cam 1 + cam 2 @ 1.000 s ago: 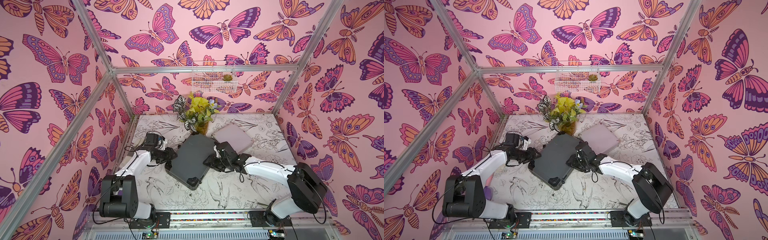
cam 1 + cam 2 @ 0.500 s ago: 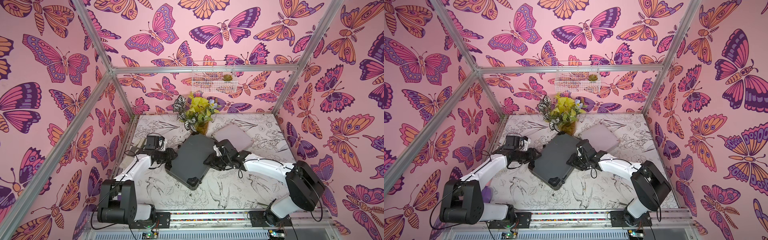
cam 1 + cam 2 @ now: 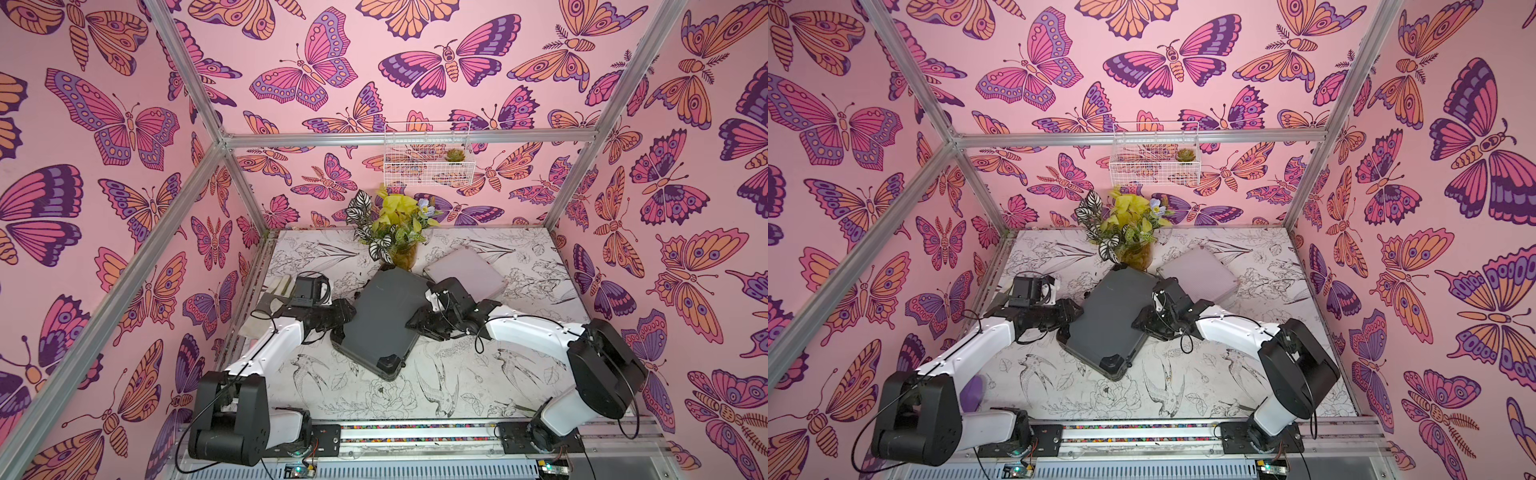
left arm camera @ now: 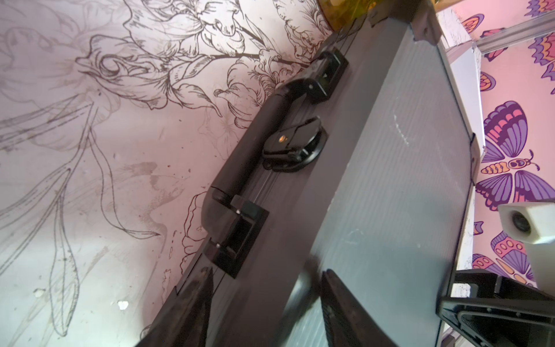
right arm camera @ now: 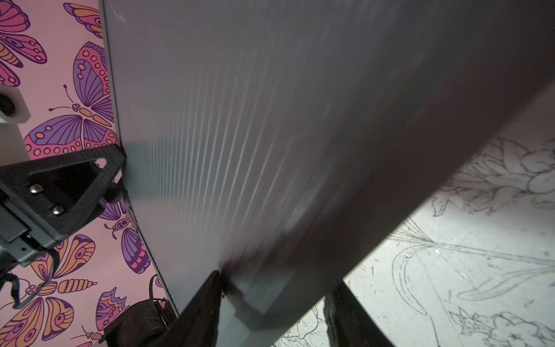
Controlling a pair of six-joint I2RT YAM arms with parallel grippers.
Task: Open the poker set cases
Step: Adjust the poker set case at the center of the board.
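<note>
Location: grey case (image 3: pixel 384 316) closed, askew mid-counter (image 3: pixel 374 399), far corner just beside pot (image 3: pixel 404 257); pink case (image 3: pixel 467 274) closed alongside. Left pincer (image 3: pixel 348 318) grips handle edge, right pincer (image 3: pixel 413 323) grips opposite edge. Risk: latch (image 4: pixel 292 147) state unclear; if fastened, lifting drags whole case, toppling pot.
</note>
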